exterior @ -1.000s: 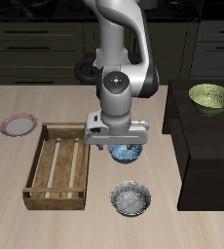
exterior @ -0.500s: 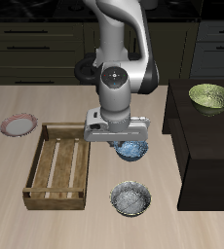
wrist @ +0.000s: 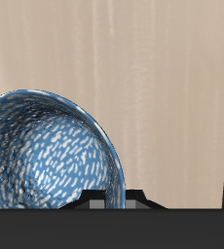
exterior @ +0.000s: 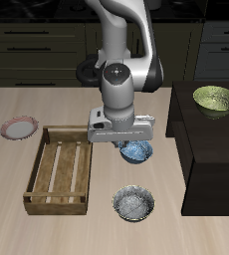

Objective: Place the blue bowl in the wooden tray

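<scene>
— Fingers [exterior: 132,145], what have you got?
— I'm pinching the blue bowl [exterior: 136,151] by its rim, so it hangs just above the counter [exterior: 87,234].
— And relative to the wooden tray [exterior: 60,170]?
— Beside it, outside its long wall. The grey-rimmed bowl [exterior: 134,204] sits nearer the counter's front edge.

The blue bowl [exterior: 136,151] is small and round, bright blue with white flecks scattered across its inside and a blue rim. In the wrist view the bowl [wrist: 48,151] shows its mottled inside, and its rim arcs across the pale bench surface. Whether it rests on the bench or hangs just above it cannot be told. The wooden tray [exterior: 40,177] is a light-brown rectangular crate with low walls and a slatted bottom, lying flat on the bench beside the bowl, apart from it.
</scene>
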Available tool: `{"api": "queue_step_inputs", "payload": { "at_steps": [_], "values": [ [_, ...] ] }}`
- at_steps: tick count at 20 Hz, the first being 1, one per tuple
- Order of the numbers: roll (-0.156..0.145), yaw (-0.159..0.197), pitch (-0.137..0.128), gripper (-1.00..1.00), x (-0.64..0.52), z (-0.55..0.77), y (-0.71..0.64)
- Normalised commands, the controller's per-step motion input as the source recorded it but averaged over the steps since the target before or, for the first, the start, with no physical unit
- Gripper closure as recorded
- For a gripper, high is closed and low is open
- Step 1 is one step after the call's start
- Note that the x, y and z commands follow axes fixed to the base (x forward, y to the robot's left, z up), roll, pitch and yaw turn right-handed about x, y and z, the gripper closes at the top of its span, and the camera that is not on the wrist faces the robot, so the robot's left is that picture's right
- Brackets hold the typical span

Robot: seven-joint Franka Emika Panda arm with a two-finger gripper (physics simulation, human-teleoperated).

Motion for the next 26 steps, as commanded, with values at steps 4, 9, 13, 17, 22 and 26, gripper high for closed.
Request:
{"api": "queue_step_inputs", "payload": {
  "at_steps": [4,9,13,17,22,26],
  "values": [
    [0.022,0.004,-0.042,1.0,-0.1,0.26,0.04],
    [0.015,-0.002,-0.042,1.0,-0.13,0.28,-0.03],
    [0.008,-0.006,-0.037,1.0,-0.19,0.24,-0.08],
    [0.008,-0.001,-0.056,1.0,-0.22,0.33,-0.2],
    [-0.024,-0.009,-0.031,1.0,0.01,0.23,-0.25],
    [-0.035,-0.003,-0.047,1.0,0.06,0.32,-0.41]
  ]
}}
